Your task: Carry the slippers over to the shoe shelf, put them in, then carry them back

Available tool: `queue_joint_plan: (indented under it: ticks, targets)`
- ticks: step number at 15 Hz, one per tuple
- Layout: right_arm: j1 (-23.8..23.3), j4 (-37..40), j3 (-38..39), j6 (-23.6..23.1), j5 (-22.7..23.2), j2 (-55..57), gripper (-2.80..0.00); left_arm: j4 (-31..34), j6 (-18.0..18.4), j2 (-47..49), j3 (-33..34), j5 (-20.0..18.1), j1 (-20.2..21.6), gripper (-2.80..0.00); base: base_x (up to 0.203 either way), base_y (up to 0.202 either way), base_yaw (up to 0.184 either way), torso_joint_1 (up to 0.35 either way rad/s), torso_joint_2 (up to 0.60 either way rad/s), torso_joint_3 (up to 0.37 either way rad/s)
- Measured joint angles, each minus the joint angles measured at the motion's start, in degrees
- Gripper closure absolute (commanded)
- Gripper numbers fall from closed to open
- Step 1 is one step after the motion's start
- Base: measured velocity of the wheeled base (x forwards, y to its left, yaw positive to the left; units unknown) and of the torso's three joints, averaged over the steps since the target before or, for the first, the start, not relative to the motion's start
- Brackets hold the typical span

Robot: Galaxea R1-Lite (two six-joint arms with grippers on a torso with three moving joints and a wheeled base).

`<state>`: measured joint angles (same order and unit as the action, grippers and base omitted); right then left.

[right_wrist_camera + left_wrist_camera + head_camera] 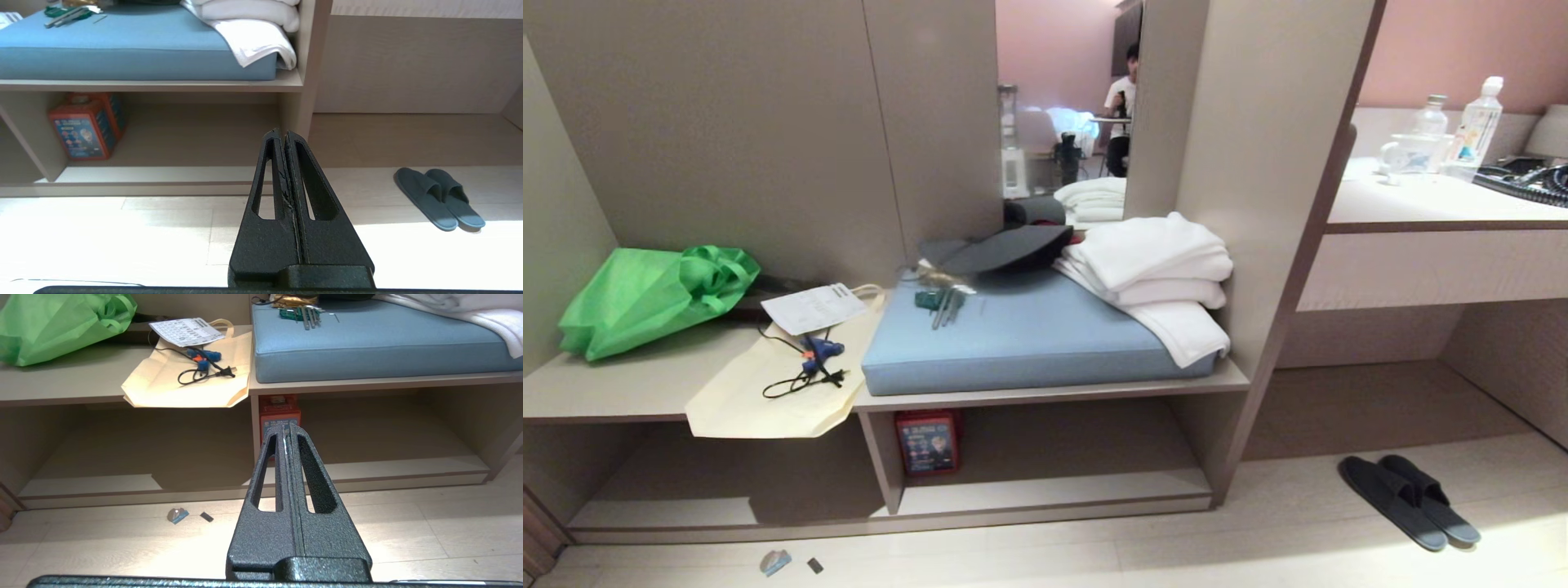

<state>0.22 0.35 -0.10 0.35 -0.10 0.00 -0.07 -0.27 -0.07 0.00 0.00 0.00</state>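
- A pair of dark slippers (pixel 1409 500) lies side by side on the pale wooden floor (pixel 1258 547), touching each other, at the lower right of the head view, toes pointing toward the furniture.
- The slippers sit just in front of a recess under a desk-like counter (pixel 1429 265), to the right of the shoe shelf (pixel 1045 494).
- The shoe shelf is a low open cubby with a pale base board and an upright divider; a red-framed box (pixel 927 443) stands inside it against the divider.
- Above the cubby, a blue cushion (pixel 1029 343) carries folded white towels (pixel 1160 273); a green bag (pixel 645 298) and a cream tote bag (pixel 768 384) lie to the left.
- The right gripper (pixel 284 134) hangs above the floor with its fingers pressed together, holding nothing; the slippers (pixel 439 198) lie well apart from it, off to its right and nearer the counter recess.
- The left gripper (pixel 288 428) is likewise closed and empty, aimed at the cubby's divider, with no slippers in its view.
- Neither arm appears in the head view.
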Motion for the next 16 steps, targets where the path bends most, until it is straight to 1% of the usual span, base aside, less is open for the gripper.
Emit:
queue_joint_plan:
  ticks: [5, 16]
  targets:
    - [0.1, 0.0, 0.0, -0.1, 0.0, 0.0, 0.00, 0.0, 0.1, 0.0, 0.0, 0.0, 0.0, 0.00, 0.000, 0.000, 0.000, 0.000, 0.00, 0.000]
    - [0.0, 0.0, 0.0, -0.1, 0.0, 0.0, 0.00, 0.0, 0.0, 0.0, 0.0, 0.0, 0.0, 0.00, -0.191, 0.000, 0.001, 0.002, 0.00, 0.003]
